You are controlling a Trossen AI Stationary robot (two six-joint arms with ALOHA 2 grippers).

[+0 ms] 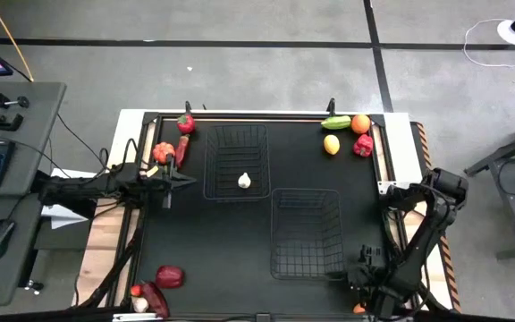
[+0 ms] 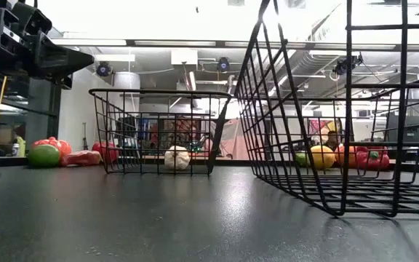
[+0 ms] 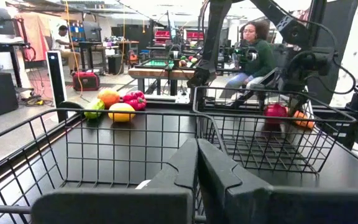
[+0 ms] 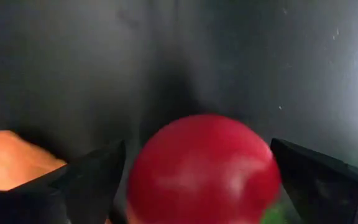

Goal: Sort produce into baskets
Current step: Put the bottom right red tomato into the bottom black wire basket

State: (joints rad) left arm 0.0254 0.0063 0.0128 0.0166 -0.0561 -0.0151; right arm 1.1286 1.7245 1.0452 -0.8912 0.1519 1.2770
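Lying under everything: black table [image 1: 240,241], smooth and faintly glossy; workshop beyond, person sitting far off. Two wire baskets [image 1: 307,233] sitting mid-table, produce scattered toward the corners. Hovering at the near basket's right corner: right gripper [image 4: 197,168], spread wide around a red tomato [image 4: 204,168]. Likely light, hard, slippery; gripping across its middle. Left gripper [image 3: 197,174] pressed together, empty, beside the far basket.
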